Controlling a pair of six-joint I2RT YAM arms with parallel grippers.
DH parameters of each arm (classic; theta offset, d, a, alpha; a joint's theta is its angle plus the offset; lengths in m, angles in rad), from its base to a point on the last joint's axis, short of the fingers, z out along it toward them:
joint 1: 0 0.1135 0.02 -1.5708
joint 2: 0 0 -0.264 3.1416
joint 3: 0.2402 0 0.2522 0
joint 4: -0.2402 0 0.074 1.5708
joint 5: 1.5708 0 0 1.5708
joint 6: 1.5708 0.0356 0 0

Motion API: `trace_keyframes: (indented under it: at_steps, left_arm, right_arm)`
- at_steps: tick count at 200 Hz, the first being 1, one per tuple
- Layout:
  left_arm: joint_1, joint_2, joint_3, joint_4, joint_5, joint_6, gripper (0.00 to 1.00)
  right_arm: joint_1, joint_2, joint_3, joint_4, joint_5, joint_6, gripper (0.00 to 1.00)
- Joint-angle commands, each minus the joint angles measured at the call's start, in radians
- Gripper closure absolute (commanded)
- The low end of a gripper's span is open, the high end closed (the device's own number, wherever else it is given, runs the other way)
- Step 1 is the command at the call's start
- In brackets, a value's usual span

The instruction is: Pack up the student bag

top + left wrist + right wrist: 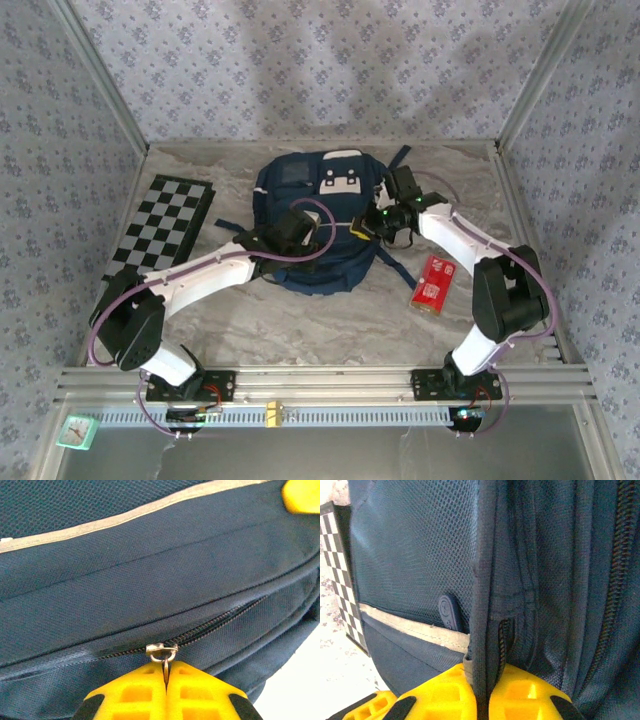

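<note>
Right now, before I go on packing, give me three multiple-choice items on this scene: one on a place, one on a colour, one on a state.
1. Seen from above, where does the chessboard lie?
A) left of the student bag
B) right of it
C) on top of it

2. What colour is the flat packet right of the bag?
A) green
B) red
C) white

3. What is the left tool doing?
A) hanging wide open
B) shut on the zipper pull
C) gripping the chessboard

Answers:
1 A, the checkered board lies off the bag's left side.
2 B, it is plainly red.
3 B, its yellow fingers meet around the metal pull.
</note>
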Motion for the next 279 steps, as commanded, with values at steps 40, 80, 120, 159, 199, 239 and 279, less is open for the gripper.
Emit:
trace_keyframes:
  at_steps: [40, 80, 120, 159, 199, 239, 279]
  left_arm:
    - [-0.045, -0.047, -0.006, -0.095, -0.102, 0.03, 1.0]
    - [0.046, -0.103, -0.099, -0.096, -0.199, 0.086, 1.0]
    - [0.145, -0.167, -0.22, 0.076, -0.231, 0.168, 1.0]
    - [0.211, -0.159, -0.26, 0.185, -0.225, 0.239, 1.0]
    - [0.2, -0.137, -0.271, 0.328, 0.005, 0.337, 1.0]
    - [0.102, -0.07, -0.206, 0.335, 0.048, 0.36, 1.0]
    - [0.091, -0.039, -0.16, 0.329, 0.059, 0.353, 1.0]
  right_arm:
    - [-0.163, 0.033, 0.137, -0.06, -0.01, -0.17, 1.0]
    - [-0.204, 0.109, 0.286, -0.207, -0.062, -0.31, 1.0]
    - [-0.233, 0.133, 0.3, -0.204, -0.08, -0.354, 1.0]
    - [-0.261, 0.146, 0.315, -0.212, -0.083, -0.389, 1.0]
    - [-0.275, 0.168, 0.323, -0.136, -0.158, -0.265, 0.92]
    - [-0.215, 0.028, 0.159, 0.06, -0.213, -0.046, 0.54]
    - [-0.148, -0.05, 0.018, 0.105, -0.073, 0.075, 0.47]
